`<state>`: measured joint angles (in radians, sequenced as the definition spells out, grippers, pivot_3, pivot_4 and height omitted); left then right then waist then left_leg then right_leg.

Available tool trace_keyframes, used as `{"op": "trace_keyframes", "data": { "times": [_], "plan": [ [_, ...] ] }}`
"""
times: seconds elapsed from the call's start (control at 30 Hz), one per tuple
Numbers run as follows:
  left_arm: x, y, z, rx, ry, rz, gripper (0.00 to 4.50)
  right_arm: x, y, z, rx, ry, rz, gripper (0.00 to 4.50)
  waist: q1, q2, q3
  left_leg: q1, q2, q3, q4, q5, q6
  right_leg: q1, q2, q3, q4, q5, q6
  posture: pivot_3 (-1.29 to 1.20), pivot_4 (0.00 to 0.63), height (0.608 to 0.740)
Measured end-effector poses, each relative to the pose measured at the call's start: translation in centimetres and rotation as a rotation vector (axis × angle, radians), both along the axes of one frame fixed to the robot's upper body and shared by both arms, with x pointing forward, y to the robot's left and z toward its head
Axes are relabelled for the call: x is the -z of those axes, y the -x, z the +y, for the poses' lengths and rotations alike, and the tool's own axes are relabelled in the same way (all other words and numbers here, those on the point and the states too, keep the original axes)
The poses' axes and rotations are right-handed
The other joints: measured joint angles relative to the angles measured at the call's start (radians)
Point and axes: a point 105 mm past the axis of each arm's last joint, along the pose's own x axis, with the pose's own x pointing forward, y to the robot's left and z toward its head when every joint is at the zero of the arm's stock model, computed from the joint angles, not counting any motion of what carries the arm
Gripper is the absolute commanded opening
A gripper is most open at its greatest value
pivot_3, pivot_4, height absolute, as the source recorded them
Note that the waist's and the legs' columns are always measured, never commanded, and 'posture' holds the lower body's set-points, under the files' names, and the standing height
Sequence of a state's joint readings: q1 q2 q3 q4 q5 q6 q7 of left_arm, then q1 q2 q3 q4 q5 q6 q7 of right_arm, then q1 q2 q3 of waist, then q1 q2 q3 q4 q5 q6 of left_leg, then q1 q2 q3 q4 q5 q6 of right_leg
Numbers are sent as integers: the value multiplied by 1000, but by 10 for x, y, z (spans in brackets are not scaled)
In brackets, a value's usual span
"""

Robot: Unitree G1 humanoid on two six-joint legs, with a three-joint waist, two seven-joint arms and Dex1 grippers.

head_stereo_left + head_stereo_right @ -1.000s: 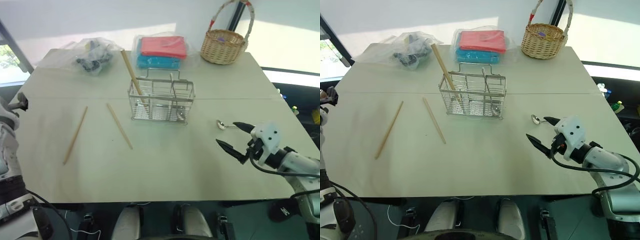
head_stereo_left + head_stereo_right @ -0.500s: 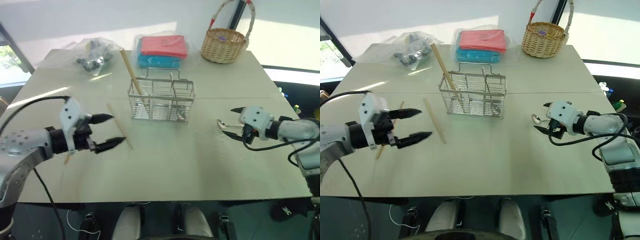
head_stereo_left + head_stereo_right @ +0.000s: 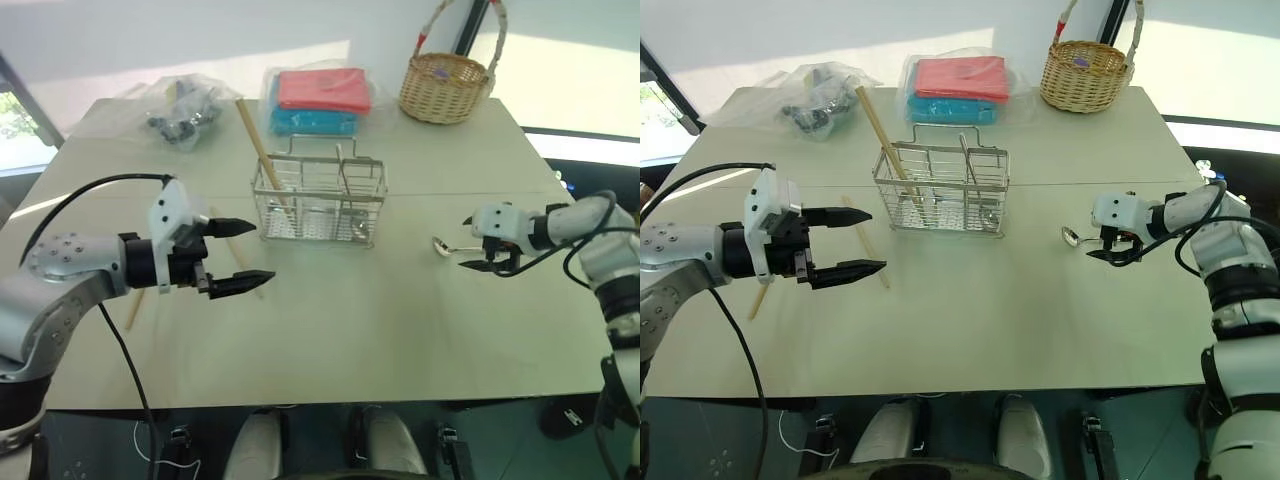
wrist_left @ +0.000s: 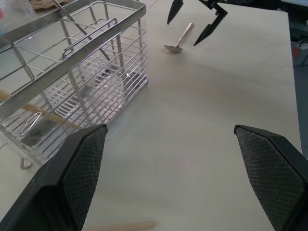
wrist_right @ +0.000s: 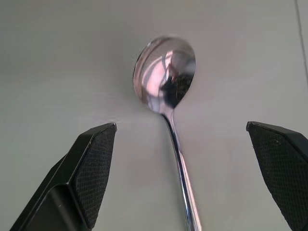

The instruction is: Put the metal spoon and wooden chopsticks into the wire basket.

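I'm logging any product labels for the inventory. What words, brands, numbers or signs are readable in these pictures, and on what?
None can be read.
Red and blue packs: no legible print.
Clear plastic bag: contents too small to read.
Wicker basket: no lettering.

Each arm is a rounded silver-grey shell ending in a white block at the wrist, with a loose black cable looping along it. The left gripper [image 3: 238,253] and the right gripper [image 3: 478,243] each carry two tapered black fingers [image 4: 79,168] whose inner pads [image 5: 96,168] have a fine cross-hatched texture. Small dark screw holes dot the left forearm shell.
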<state>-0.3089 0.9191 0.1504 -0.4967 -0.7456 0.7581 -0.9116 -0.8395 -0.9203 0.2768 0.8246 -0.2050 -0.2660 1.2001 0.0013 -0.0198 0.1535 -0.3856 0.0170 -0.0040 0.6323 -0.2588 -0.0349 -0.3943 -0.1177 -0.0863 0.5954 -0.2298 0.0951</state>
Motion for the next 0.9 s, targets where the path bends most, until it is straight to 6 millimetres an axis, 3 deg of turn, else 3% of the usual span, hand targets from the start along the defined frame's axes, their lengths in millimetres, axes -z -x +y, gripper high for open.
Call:
{"op": "trace_keyframes", "data": {
  "times": [0.17,0.43,0.7,0.8,0.9],
  "plan": [
    [0,2,-2,10,-1,-1,4460,-5,-11,3,-9,32,26,4500,-13,0,0,0,0,0,0,0,0,0,0,0,0,0,0,0,150,706],
    [2,11,-4,85,-44,44,4460,5,-9,10,-29,31,173,4500,-15,1,1,0,0,0,0,0,-1,1,0,0,1,0,0,0,150,706],
    [-6,8,-13,123,-55,12,4460,8,-18,19,6,17,170,4500,-16,1,1,1,0,0,0,1,-1,1,0,0,1,0,0,0,150,706],
    [-7,8,-13,118,-55,6,4500,12,-18,15,31,29,169,3670,-15,1,1,1,0,0,0,1,-1,1,0,0,1,0,0,0,150,706],
    [-7,7,-13,112,-55,10,4500,15,-17,10,57,39,179,2150,-16,1,1,1,0,0,0,1,-1,1,0,1,1,0,0,0,150,706]
  ]
}}
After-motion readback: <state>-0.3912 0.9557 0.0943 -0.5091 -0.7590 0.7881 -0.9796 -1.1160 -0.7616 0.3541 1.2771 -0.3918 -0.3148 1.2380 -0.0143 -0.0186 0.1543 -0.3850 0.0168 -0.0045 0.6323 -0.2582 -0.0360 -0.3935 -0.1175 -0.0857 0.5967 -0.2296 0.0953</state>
